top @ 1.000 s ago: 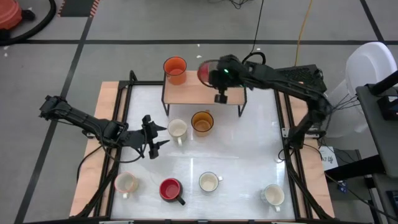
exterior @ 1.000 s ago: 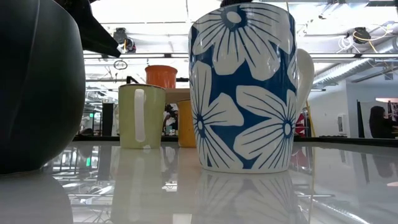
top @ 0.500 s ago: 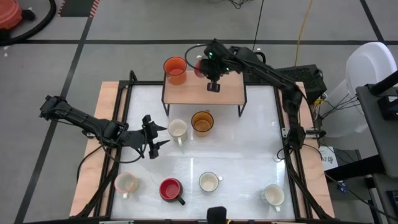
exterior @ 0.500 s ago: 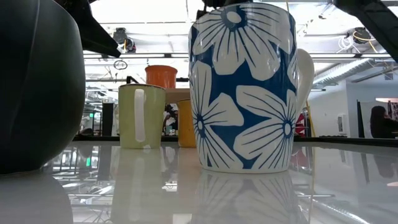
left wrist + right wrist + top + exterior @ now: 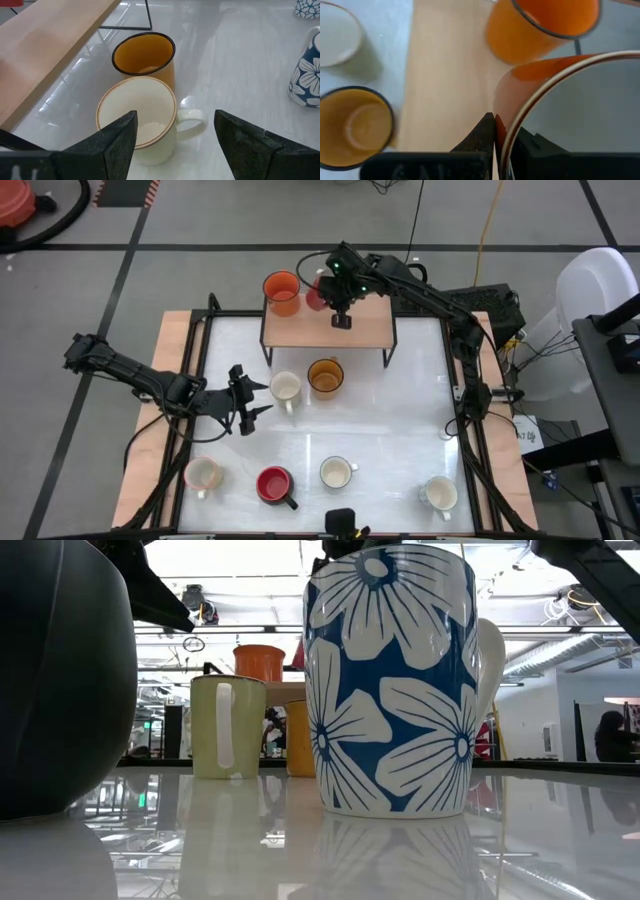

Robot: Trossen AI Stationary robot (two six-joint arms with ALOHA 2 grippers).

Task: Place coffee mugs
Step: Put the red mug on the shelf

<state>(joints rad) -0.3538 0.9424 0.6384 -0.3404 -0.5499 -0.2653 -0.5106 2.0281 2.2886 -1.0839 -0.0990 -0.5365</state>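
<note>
My right gripper (image 5: pixel 335 288) is shut on a red mug (image 5: pixel 317 292) with a pale inside, over the far part of the wooden shelf (image 5: pixel 365 330), beside an orange mug (image 5: pixel 282 290) that stands on the shelf. My left gripper (image 5: pixel 265 398) is open and empty, above the table, its fingers just short of a cream mug (image 5: pixel 137 120) that stands next to the amber mug (image 5: pixel 325 375). A red mug (image 5: pixel 273 483), a cream mug (image 5: pixel 204 475), a blue-flowered mug (image 5: pixel 390 680) and a white mug (image 5: pixel 438 493) stand along the near side. My right gripper holds the red mug by its rim (image 5: pixel 506 125), one finger outside the wall (image 5: pixel 480 137) and one inside (image 5: pixel 532 145). The fingers come from above, pointing down. The mug hangs below the gripper over the shelf; whether its base touches the shelf I cannot tell.
The shelf stands on thin black legs (image 5: pixel 390 355) at the table's far side, with bare wood to the right of the held mug. The white tabletop (image 5: pixel 400 420) is open in its middle and right. Black frame rails (image 5: pixel 465 430) run along the sides.
My right gripper has carried the red mug along the shelf toward the table's left and far edge, ending close beside the orange mug; most of the move came early, then it slowed. My left gripper has kept still.
</note>
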